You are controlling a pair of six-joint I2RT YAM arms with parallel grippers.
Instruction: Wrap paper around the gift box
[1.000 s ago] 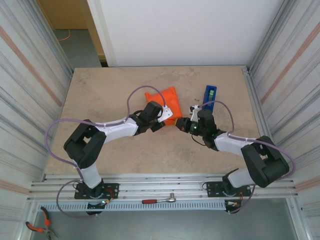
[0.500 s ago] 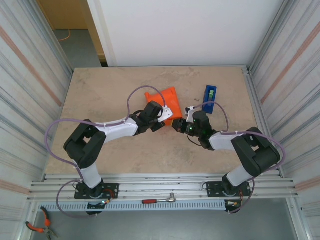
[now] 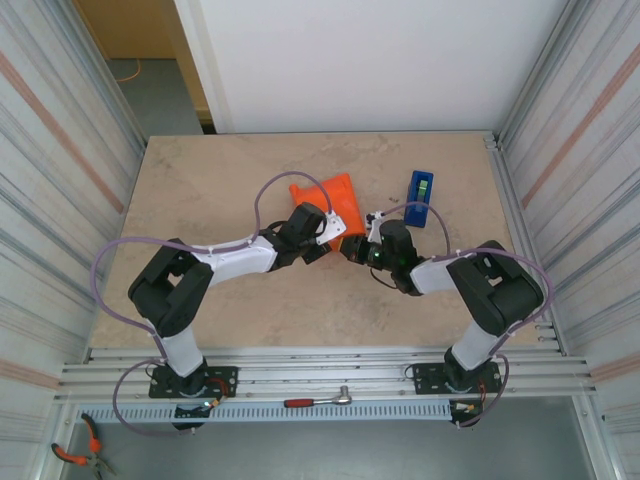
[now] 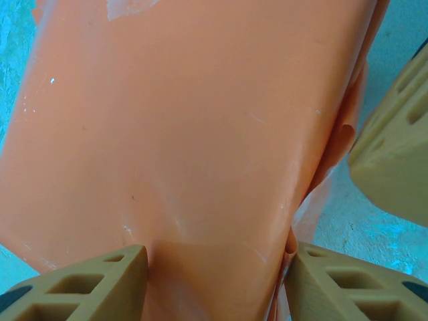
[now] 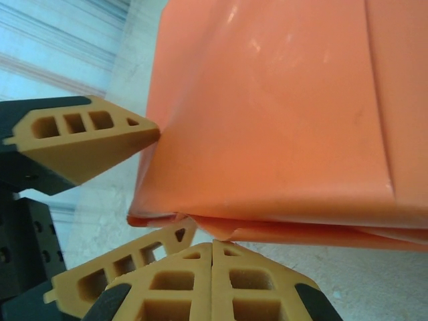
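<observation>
Right now the orange paper (image 3: 332, 198) lies near the middle of the surface (image 3: 210, 180), folded into a boxy parcel. My left hand (image 4: 214, 284) is clamped across the parcel's near end, a finger (image 4: 87, 281) pressed to each side and the sheet bulging between them. My right hand (image 5: 212, 257) has its fingers pressed together with nothing between, tips against the parcel's lower folded edge, just beside the left fingers. A blue tape dispenser (image 3: 421, 186) sits apart to the right; its green patch is too small to read.
</observation>
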